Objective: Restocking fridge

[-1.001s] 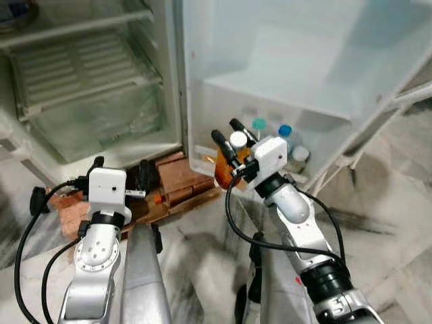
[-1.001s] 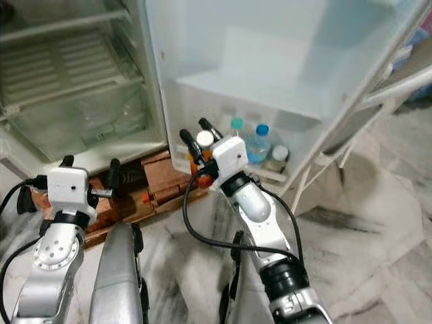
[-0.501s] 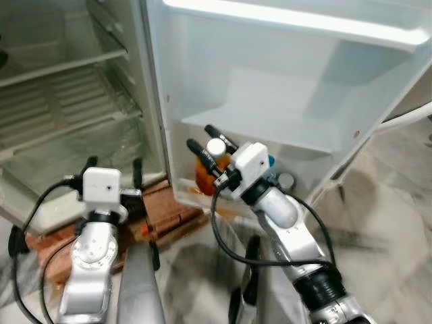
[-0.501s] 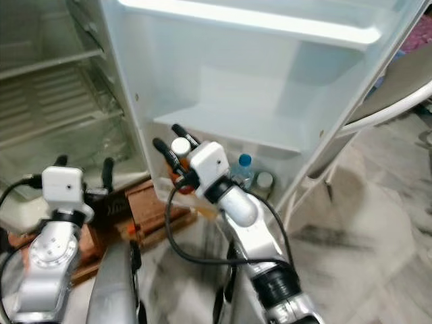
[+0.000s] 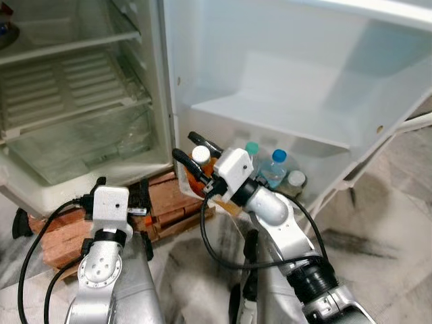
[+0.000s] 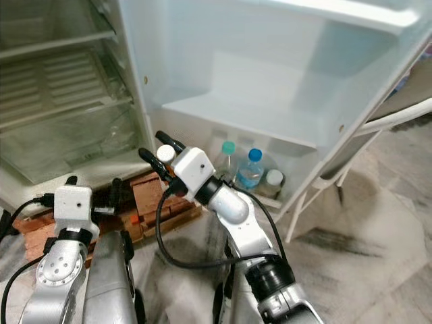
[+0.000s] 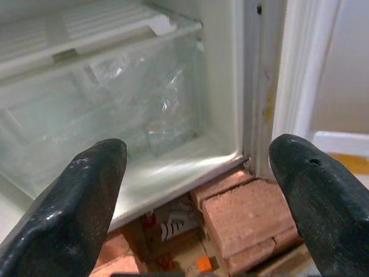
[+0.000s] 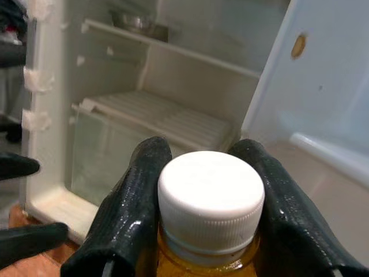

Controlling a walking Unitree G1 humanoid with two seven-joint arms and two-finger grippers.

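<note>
Right gripper point(image 5: 196, 155) clamps 1 orange bottle point(image 8: 209, 242); left gripper point(image 7: 196, 190) wide; 3 bottles point(image 5: 273, 168) in door shelf point(image 6: 270, 200)

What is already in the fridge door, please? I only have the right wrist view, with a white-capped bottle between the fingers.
Observer: The lowest door shelf holds three bottles; the teal-capped one is nearest your right end effector.
Operator: Thank you. Where is the left arm?
Observer: The left end effector sits low, open, in front of the bricks under the fridge.
Operator: Is the crisper drawer shut?
Observer: Yes, the clear drawer looks pushed in.
</note>
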